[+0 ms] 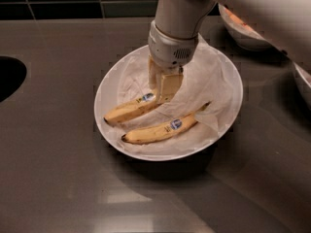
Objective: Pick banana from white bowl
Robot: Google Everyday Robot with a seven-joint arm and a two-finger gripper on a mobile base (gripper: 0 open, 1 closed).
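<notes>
The white bowl, wide and lined with crumpled white paper, sits mid-counter. Two bananas lie in it. The banana, shorter and plumper with a blue sticker, lies in the left half. Its right end is tilted up between the fingers. My gripper reaches down from above into the bowl's middle and is shut on that right end, just right of the sticker. The longer, slimmer banana lies free in front of it, toward the near rim.
A smaller white bowl of orange fruits stands at the back right, partly behind my arm. Another pale rim shows at the right edge. A dark round opening is cut into the grey counter at the left. Dark tiles run along the back.
</notes>
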